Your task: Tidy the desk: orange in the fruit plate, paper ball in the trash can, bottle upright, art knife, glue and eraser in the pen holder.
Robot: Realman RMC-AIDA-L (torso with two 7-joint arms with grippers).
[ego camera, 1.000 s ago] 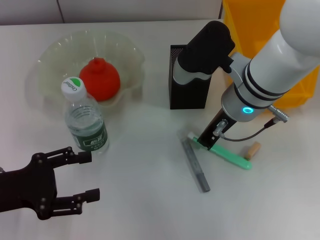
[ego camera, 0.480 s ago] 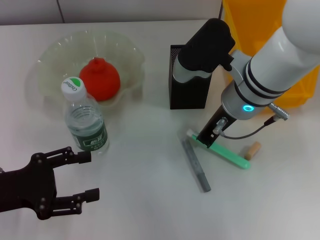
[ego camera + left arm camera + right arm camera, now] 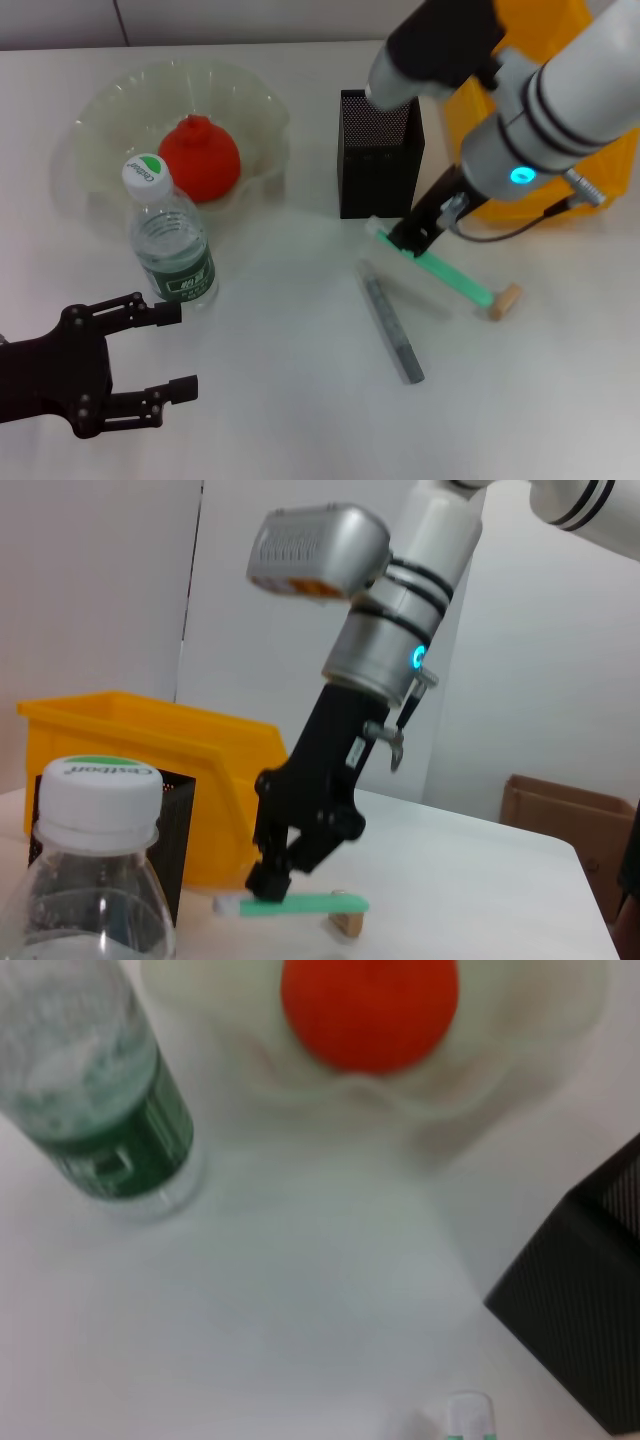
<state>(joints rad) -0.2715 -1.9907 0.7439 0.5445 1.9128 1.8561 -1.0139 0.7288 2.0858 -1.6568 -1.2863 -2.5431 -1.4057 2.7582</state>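
My right gripper (image 3: 412,236) is shut on the white-tipped end of the mint-green art knife (image 3: 450,278) and holds it just above the table in front of the black mesh pen holder (image 3: 378,160). The left wrist view shows this grip (image 3: 278,878) on the knife (image 3: 305,905). The knife's far end is by the tan eraser (image 3: 503,300). The grey glue stick (image 3: 392,328) lies on the table. The orange (image 3: 200,158) sits in the fruit plate (image 3: 105,105). The bottle (image 3: 170,245) stands upright. My left gripper (image 3: 172,350) is open at the lower left. No paper ball shows.
The yellow trash can (image 3: 612,172) stands at the back right behind my right arm, next to the pen holder. The right wrist view shows the bottle (image 3: 100,1100), the orange (image 3: 370,1010) and a corner of the pen holder (image 3: 580,1330).
My right gripper has risen with the art knife and moved back toward the pen holder. The knife has left the table. The left arm has not moved.
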